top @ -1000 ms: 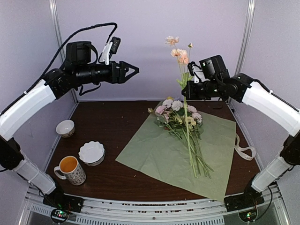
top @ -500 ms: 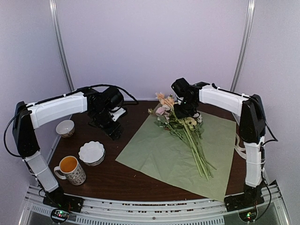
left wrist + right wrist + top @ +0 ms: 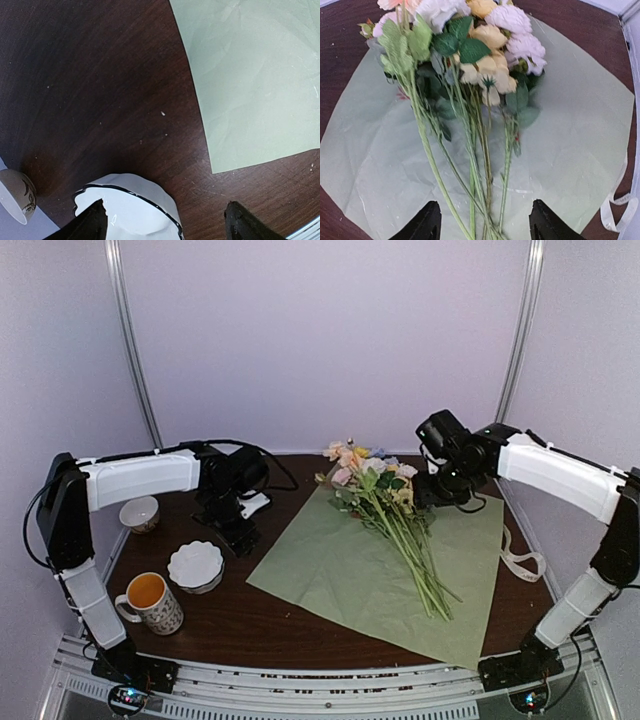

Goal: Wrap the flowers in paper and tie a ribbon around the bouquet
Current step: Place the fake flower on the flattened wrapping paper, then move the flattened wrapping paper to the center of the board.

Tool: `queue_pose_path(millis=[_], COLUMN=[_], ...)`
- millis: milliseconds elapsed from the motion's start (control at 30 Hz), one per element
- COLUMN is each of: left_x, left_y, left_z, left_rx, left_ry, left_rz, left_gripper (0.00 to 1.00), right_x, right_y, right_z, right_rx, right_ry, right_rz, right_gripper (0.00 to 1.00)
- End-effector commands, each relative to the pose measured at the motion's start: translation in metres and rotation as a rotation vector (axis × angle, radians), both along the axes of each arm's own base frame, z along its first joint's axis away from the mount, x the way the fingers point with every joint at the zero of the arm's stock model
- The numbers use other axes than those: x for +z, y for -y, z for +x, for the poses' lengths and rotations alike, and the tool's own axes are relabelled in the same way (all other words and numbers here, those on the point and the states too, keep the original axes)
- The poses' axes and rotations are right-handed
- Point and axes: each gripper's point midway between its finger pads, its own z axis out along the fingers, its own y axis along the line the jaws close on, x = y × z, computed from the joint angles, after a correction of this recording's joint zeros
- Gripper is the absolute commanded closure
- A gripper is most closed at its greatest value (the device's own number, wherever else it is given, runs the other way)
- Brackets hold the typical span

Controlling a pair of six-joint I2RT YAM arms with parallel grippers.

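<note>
Leftward, mug (image 3: 158,614) with orange inside (image 3: 146,590)

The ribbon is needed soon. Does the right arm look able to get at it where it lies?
Probably yes. The ribbon lies uncovered on the table just right of the paper, on that arm's side, and the right gripper hangs open above the flowers close by.

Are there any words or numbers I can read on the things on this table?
None can be read.
Cream-white ribbon: any print is too small to read.
Patterned ceramic mug: blurred decoration only.
Small white cup: a brown squiggle, no letters.
</note>
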Motion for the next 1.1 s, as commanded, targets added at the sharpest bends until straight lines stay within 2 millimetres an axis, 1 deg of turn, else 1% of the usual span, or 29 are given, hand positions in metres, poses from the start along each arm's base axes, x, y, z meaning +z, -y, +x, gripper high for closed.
queue_pose_path(millis=[0, 33, 100, 133, 167, 233, 267, 333, 367, 467, 533, 633, 733, 767, 800, 900, 1000, 1033, 1067], left_x=[-0.006, -0.008, -0.014, -0.016, -0.018, -0.021, -0.023, -0.025, -0.027, -0.034, -0.035, -0.032, -0.029, -0.028, -0.028, -0.026, -0.025, -0.025, -0.024], left_y=[0.007, 0.006, 0.003, 0.0, -0.003, -0.008, -0.008, -0.007, -0.006, -0.004, -0.002, 0.0, 0.001, 0.002, 0.001, 0.0, -0.003, -0.005, -0.006], left_z=[-0.002, -0.003, -0.009, -0.011, -0.013, -0.018, -0.02, -0.022, -0.022, -0.024, -0.026, -0.028, -0.029, -0.03, -0.03, -0.029, -0.029, -0.029, -0.028], left_rx=[-0.033, -0.038, -0.045, -0.043, -0.039, -0.037, -0.039, -0.047, -0.05, -0.059, -0.065, -0.072, -0.076, -0.077, -0.076, -0.078, -0.078, -0.075, -0.074], left_ry=[-0.017, -0.024, -0.041, -0.049, -0.055, -0.067, -0.071, -0.074, -0.075, -0.087, -0.094, -0.09, -0.089, -0.089, -0.089, -0.08, -0.077, -0.073, -0.069], left_rz=[-0.028, -0.022, 0.005, 0.026, 0.046, 0.067, 0.067, 0.069, 0.073, 0.083, 0.085, 0.07, 0.058, 0.056, 0.055, 0.061, 0.076, 0.082, 0.085], left_gripper=[0.15, 0.15, 0.15, 0.15, 0.15, 0.14, 0.13, 0.13, 0.12, 0.12, 0.12, 0.12, 0.12, 0.12, 0.12, 0.12, 0.12, 0.12, 0.12], right_x=[-0.047, -0.054, -0.068, -0.072, -0.075, -0.081, -0.084, -0.091, -0.099, -0.127, -0.142, -0.153, -0.158, -0.157, -0.156, -0.153, -0.154, -0.156, -0.156], right_y=[0.028, 0.039, 0.062, 0.071, 0.081, 0.105, 0.117, 0.135, 0.145, 0.158, 0.155, 0.149, 0.155, 0.152, 0.147, 0.129, 0.115, 0.108, 0.099], right_z=[-0.05, -0.057, -0.066, -0.069, -0.066, -0.068, -0.07, -0.072, -0.074, -0.085, -0.089, -0.092, -0.094, -0.094, -0.093, -0.092, -0.094, -0.096, -0.097], right_rx=[-0.065, -0.09, -0.159, -0.191, -0.231, -0.337, -0.377, -0.46, -0.501, -0.581, -0.57, -0.537, -0.558, -0.557, -0.546, -0.504, -0.48, -0.468, -0.448], right_ry=[-0.123, -0.135, -0.165, -0.172, -0.158, -0.13, -0.116, -0.065, -0.056, -0.099, -0.15, -0.243, -0.263, -0.258, -0.251, -0.259, -0.278, -0.285, -0.295], right_rz=[-0.006, -0.017, -0.017, 0.004, 0.038, 0.093, 0.116, 0.193, 0.245, 0.416, 0.479, 0.486, 0.451, 0.471, 0.504, 0.614, 0.666, 0.672, 0.679], right_gripper=[0.35, 0.32, 0.31, 0.3, 0.28, 0.25, 0.24, 0.18, 0.17, 0.17, 0.16, 0.17, 0.19, 0.22, 0.28, 0.51, 0.75, 0.8, 0.84])
